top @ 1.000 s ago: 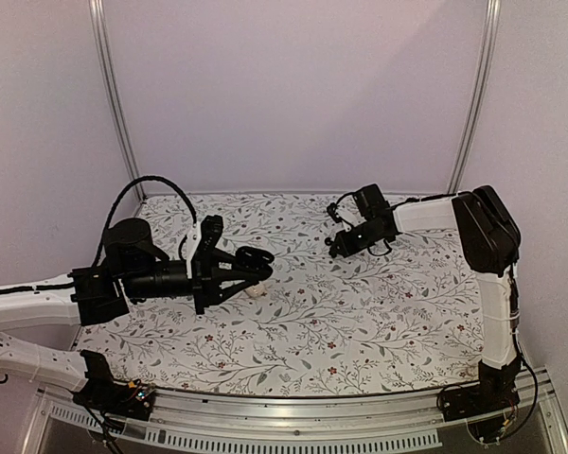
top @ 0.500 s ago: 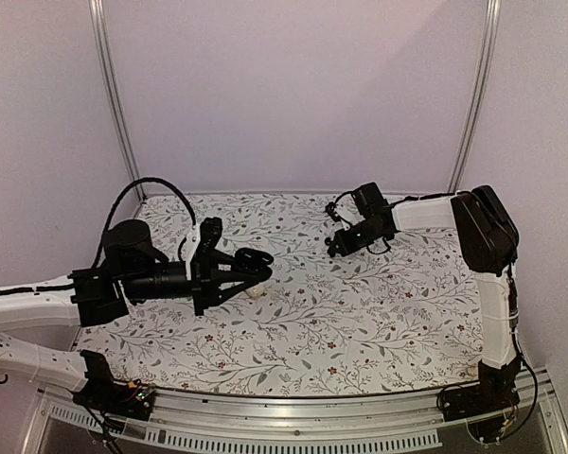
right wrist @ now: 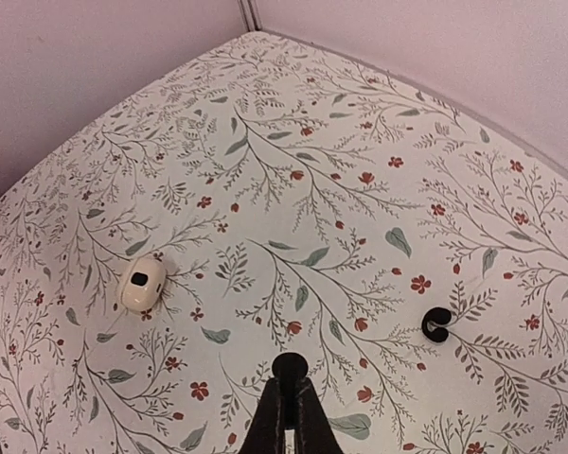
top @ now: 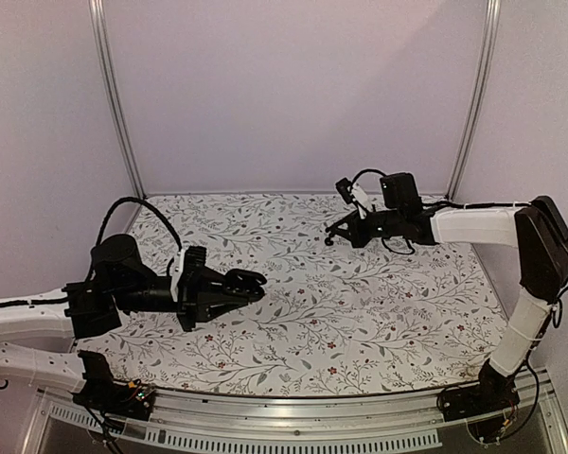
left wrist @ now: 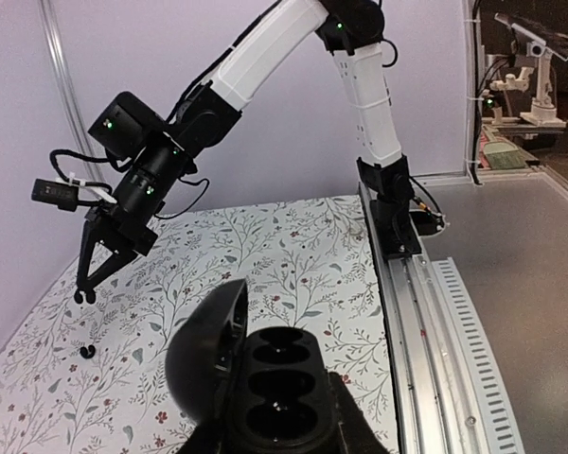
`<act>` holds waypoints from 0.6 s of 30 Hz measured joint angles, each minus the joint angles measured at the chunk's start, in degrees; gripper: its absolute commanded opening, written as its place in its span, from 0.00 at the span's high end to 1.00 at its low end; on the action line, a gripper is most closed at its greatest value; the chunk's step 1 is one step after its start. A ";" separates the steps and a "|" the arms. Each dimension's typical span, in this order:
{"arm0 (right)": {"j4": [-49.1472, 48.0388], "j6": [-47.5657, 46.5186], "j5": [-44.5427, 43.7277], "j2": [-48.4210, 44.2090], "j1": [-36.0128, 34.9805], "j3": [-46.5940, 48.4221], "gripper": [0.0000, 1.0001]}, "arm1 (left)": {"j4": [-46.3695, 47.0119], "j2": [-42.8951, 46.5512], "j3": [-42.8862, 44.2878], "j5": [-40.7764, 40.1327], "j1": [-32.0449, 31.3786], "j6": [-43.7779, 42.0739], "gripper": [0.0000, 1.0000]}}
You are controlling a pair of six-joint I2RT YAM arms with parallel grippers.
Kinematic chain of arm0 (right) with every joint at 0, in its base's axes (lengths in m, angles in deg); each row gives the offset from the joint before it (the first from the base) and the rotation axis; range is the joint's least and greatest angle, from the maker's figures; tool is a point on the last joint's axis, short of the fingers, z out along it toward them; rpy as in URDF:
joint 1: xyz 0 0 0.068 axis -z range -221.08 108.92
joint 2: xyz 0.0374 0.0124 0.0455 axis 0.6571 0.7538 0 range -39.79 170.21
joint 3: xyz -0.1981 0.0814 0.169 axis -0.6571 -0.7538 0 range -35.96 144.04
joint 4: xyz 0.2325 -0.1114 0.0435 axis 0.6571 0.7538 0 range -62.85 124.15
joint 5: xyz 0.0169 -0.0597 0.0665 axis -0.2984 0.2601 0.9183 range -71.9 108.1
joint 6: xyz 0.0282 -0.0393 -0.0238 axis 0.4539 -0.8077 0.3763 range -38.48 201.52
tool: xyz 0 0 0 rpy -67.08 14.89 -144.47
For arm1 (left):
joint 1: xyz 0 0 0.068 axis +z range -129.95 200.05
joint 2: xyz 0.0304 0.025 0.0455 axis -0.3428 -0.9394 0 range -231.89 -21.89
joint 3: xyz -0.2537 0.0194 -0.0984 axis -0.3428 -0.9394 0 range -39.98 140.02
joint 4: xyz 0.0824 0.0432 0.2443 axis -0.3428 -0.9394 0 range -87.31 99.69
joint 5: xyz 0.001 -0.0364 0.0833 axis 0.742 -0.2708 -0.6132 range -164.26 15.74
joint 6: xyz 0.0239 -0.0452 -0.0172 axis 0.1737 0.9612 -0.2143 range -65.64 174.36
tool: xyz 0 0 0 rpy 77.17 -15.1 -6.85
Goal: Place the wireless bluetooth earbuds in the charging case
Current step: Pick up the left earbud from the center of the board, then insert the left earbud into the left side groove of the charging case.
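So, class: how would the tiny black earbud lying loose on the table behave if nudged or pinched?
The earbud is small and rounded, so a nudge would probably roll it. It looks smooth and light, so it might slip out of a pinch. It seems rigid, unlikely to squash.

White case (right wrist: pixel 142 284) on floral table (right wrist: pixel 293 123)

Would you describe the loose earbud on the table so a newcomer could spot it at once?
On the floral table, look toward the back, near the right arm's fingers. The loose earbud is a tiny black bud lying on the cloth, unlike the held earbud between those fingers and the larger white case.
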 measured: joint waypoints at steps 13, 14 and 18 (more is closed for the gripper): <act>-12.00 -4.76 7.08 -27.80 -10.49 -14.56 1.00 | -0.13 3.28 -0.66 5.66 -0.81 -8.57 1.00; -12.07 -5.14 7.32 -29.90 -11.34 -15.56 1.00 | -0.15 3.28 -0.66 6.43 -0.81 -8.85 1.00; -11.91 -6.73 8.70 -37.22 -15.21 -17.84 1.00 | -0.15 3.28 -0.66 8.85 -0.87 -9.33 1.00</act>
